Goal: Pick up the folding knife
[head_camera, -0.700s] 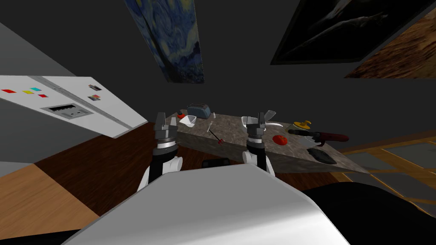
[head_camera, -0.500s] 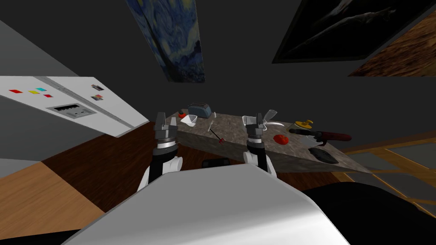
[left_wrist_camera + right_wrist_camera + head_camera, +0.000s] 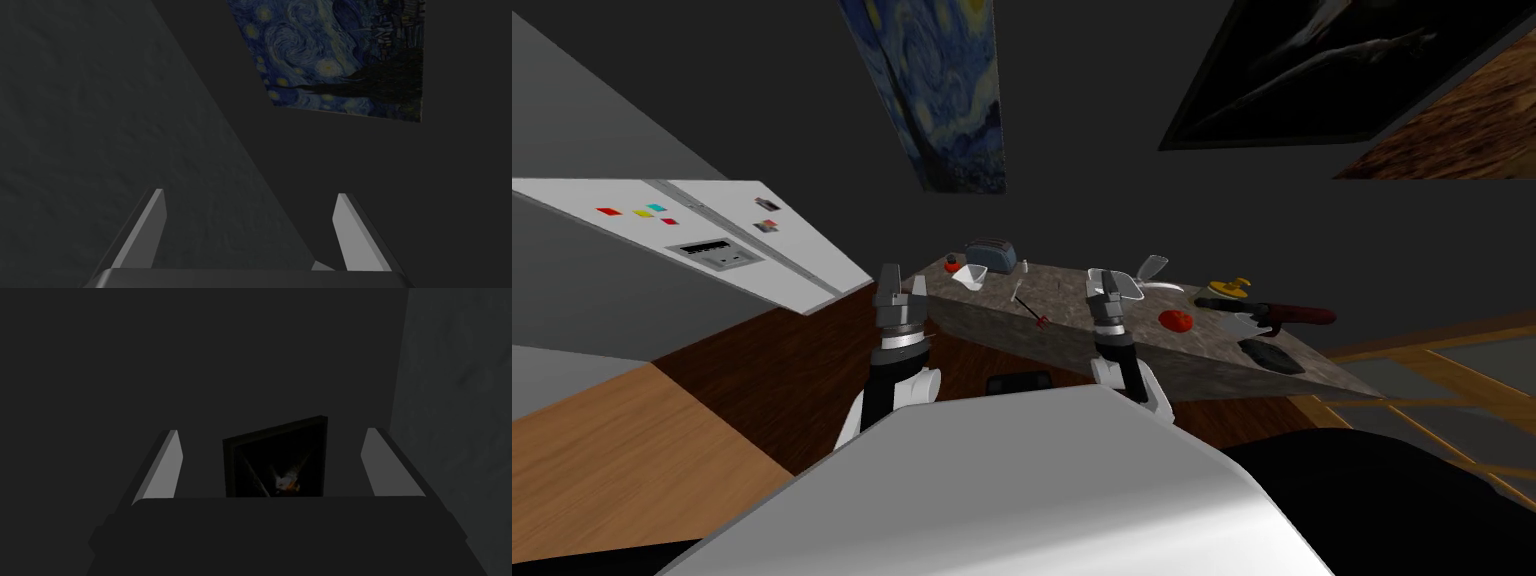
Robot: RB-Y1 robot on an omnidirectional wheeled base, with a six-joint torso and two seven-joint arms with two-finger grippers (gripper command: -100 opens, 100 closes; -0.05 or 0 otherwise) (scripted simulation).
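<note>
Nearby, left claw (image 3: 902,281) beside counter (image 3: 1072,296) corner.

Toaster (image 3: 989,254): one
Tomato (image 3: 1174,320): one
Fridge (image 3: 797,265): one
Blue painting (image 3: 942,90): one
Grippers: two, left gripper (image 3: 902,279) and right gripper (image 3: 1104,280)

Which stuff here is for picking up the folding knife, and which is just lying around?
For the job: the pale clear-bladed knife, probably the folding one; left gripper and right gripper, both open, short of it.

Just lying about: toaster, white cup, tomato, dark red-handled thing, thin red-tipped tool, flat black thing, all on the stone countertop.
</note>
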